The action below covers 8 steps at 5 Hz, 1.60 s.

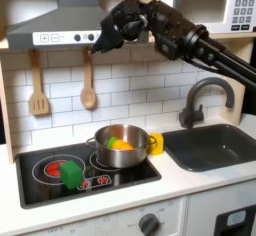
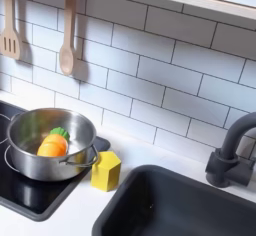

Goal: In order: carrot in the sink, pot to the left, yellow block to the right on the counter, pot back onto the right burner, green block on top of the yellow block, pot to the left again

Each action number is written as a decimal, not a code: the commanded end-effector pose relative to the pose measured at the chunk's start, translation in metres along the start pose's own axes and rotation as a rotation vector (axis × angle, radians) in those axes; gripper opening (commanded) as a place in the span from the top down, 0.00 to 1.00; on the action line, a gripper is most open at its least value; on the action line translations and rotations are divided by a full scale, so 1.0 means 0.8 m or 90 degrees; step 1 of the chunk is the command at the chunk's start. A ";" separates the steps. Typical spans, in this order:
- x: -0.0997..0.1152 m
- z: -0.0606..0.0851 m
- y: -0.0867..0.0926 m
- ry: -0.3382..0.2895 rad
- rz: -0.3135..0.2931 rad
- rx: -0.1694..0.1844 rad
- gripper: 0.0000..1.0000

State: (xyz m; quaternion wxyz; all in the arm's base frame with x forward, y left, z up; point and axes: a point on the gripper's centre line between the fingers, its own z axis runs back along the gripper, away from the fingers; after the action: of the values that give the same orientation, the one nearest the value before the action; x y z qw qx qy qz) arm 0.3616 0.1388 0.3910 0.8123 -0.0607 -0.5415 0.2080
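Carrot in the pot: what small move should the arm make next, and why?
Probably move the gripper left and slightly up, toward the top of the hanging spoon. The carrot lies inside the pot, the sink holds nothing, and the gripper hangs high near the range hood.

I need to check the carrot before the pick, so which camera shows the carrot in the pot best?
The second exterior view: it looks down into the pot, so the carrot shows large, orange with a green top. In the first exterior view the carrot is a small orange patch behind the pot's rim.
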 end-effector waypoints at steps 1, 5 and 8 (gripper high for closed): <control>0.012 -0.007 -0.002 -0.014 0.010 -0.004 1.00; 0.022 -0.023 0.003 -0.022 0.018 -0.003 1.00; 0.012 -0.027 -0.016 -0.014 0.006 -0.025 1.00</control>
State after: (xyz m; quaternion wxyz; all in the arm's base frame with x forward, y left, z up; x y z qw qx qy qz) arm 0.3905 0.1384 0.3880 0.8078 -0.0744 -0.5470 0.2066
